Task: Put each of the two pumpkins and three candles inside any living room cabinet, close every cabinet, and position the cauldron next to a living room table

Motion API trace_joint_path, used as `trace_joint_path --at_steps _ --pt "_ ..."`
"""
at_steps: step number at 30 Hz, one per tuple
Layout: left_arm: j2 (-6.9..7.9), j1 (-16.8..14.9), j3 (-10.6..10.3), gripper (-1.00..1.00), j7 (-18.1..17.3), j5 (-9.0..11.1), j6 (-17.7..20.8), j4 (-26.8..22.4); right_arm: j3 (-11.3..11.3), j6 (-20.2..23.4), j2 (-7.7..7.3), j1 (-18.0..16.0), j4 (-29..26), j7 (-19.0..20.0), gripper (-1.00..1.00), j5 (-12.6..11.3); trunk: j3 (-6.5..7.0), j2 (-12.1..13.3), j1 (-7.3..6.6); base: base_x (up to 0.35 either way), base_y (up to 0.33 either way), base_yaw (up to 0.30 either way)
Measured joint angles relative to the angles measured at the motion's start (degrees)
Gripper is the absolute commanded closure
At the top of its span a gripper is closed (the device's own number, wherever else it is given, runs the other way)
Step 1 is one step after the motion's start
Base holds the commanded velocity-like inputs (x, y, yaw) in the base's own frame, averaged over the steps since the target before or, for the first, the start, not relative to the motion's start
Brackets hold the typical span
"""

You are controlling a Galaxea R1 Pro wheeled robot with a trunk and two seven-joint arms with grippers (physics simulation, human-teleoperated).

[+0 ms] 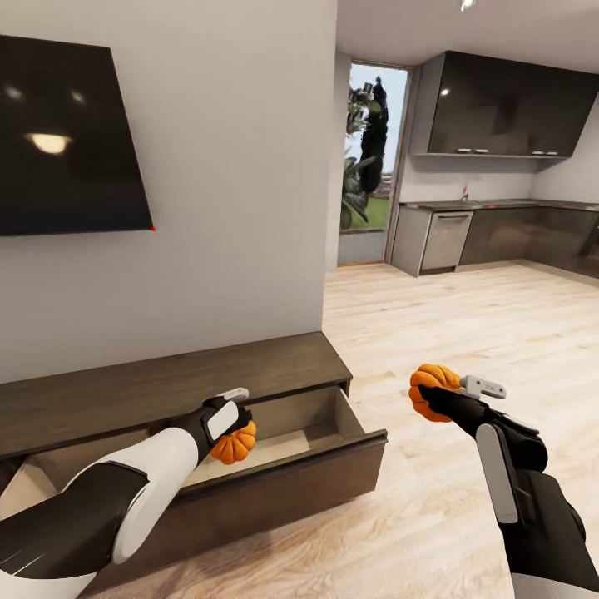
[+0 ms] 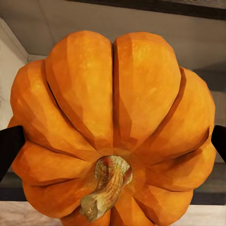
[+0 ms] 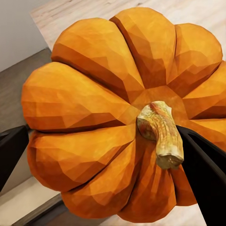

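Observation:
Each arm carries an orange ribbed pumpkin. My left gripper [image 1: 235,433] is shut on one pumpkin [image 1: 232,446] [image 2: 113,127], held over the pale inside of the open right drawer [image 1: 299,433] of the long dark brown cabinet [image 1: 166,374]. Out to the right, above the wood floor, my right gripper [image 1: 445,393] is shut on the other pumpkin [image 1: 433,391] [image 3: 117,117], level with the drawer's right end. In both wrist views the dark fingers [image 2: 9,148] [image 3: 207,174] press against the pumpkins' sides.
A second drawer [image 1: 33,487] stands open at the cabinet's left, partly behind my left arm. A dark TV [image 1: 66,141] hangs on the wall above. Light wood floor [image 1: 466,333] runs right to a kitchen with grey units [image 1: 499,233] and a glass door [image 1: 370,166].

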Motion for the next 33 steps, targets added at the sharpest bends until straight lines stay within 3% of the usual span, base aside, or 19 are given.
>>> trace_joint_path --at_steps 4,9,13,33 --pt "-0.03 0.0 0.1 1.0 0.1 0.1 -0.8 -0.1 0.0 -0.1 0.0 0.0 0.3 0.0 1.0 0.0 0.0 0.0 0.0 0.0 0.0 0.0" --pt "-0.15 0.0 -0.2 1.0 0.3 -0.1 -7.8 -0.1 0.0 -0.2 0.0 0.0 0.4 0.0 1.0 0.0 0.0 0.0 0.0 0.0 0.0 0.0" --pt "-0.21 0.0 0.0 1.0 0.4 0.1 -10.2 0.1 0.0 -0.2 0.0 0.0 0.4 0.0 1.0 0.0 0.0 0.0 0.0 0.0 0.0 0.0" --pt "0.0 0.0 0.2 1.0 0.3 0.3 -10.8 0.3 0.1 -0.2 0.09 0.1 1.3 0.1 1.0 0.0 -3.23 -7.2 3.95 0.0 0.0 0.0"
